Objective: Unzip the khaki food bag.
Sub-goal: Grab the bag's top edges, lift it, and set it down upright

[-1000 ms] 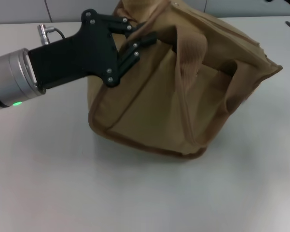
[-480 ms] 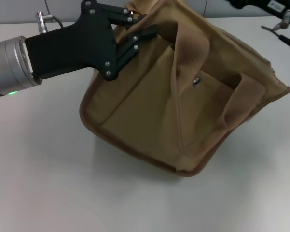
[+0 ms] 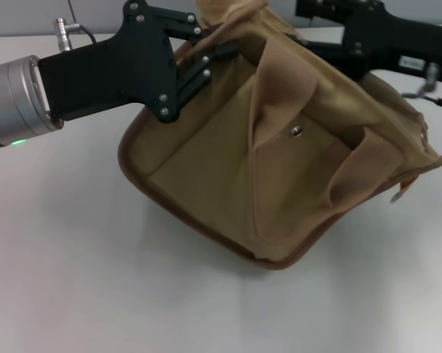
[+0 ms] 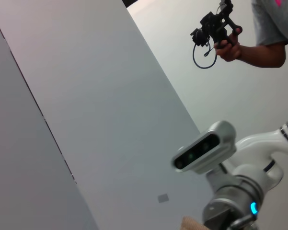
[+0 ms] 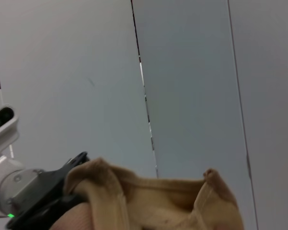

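Left end effector (image 3: pixel 219 45) is pinched shut on the upper left rim of the khaki food bag (image 3: pixel 279 169), which sits tilted near the bench's (image 3: pixel 95 279) far edge. Right end effector (image 3: pixel 331 33) reaches in over the bag's top; it is open, though how far cannot be told.

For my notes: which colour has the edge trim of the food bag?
Darker brown trim on the tan food bag, clearest in the head view.
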{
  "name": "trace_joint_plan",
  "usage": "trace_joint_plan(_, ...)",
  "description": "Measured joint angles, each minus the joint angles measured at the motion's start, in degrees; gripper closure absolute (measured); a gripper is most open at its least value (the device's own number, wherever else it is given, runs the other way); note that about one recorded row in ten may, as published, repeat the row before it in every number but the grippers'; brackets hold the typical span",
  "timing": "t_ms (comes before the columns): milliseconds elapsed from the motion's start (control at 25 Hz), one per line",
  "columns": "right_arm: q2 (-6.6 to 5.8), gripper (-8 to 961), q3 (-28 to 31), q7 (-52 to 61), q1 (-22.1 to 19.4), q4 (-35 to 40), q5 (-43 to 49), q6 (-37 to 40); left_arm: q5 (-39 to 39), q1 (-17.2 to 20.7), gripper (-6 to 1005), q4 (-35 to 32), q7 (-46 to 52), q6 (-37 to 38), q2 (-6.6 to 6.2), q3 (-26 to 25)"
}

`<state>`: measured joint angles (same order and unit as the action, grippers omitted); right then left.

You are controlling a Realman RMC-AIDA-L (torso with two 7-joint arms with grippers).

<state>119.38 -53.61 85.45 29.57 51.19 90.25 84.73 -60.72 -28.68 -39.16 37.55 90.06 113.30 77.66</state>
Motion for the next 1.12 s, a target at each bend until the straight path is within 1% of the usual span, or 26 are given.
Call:
trace_joint_plan(120, -0.33, 109, 0.4, 3.0, -2.8, 3.2, 1.4, 3.7, 0.0, 0.1, 913, 0.0, 0.0, 0.1, -0.01, -0.1)
trace_joint_plan(240, -0.27, 109, 1.5, 3.4, -5.6, 5.5, 2.5, 6.3, 0.0, -0.1, 913, 0.0, 0.0, 0.1, 0.05, -0.1)
trace_joint_plan(360, -0.04, 109, 2.7, 1.6, -8.0, 5.5, -1.4, 6.9, 0.0, -0.3, 913, 0.0, 0.0, 0.4, 0.03, -0.1)
trace_joint_plan(440, -0.03, 109, 2.8, 0.5, -8.1, 4.5, -5.3, 6.6, 0.0, -0.4, 913, 0.0, 0.0, 0.5, 0.01, -0.1)
trace_joint_plan(560, -0.06, 109, 2.5, 0.5, -6.0, 3.9, -7.0, 4.6, -0.5, -0.6, 913, 0.0, -0.2, 0.8, -0.05, 0.0)
trace_joint_plan(720, -0.19, 109, 1.5, 2.3, -2.1, 4.0, -5.7, 0.5, -1.4, -0.8, 914, -0.1, -0.2, 1.1, 0.05, -0.3)
trace_joint_plan(920, -0.41, 109, 0.7, 6.9, 2.7, 5.2, 1.0, -1.6, -1.5, -0.8, 913, -0.1, -0.3, 1.5, 0.05, -0.3)
trace_joint_plan(1040, -0.83, 109, 0.7, 11.8, 5.5, 6.5, 6.5, -0.8, -1.5, -0.8, 913, -0.1, -0.4, 1.5, -0.01, -0.2)
trace_joint_plan(1120, -0.91, 109, 0.6, 15.1, 6.5, 8.3, 10.3, 0.4, -1.5, -0.8, 913, -0.1, -0.5, 1.5, -0.01, -0.2)
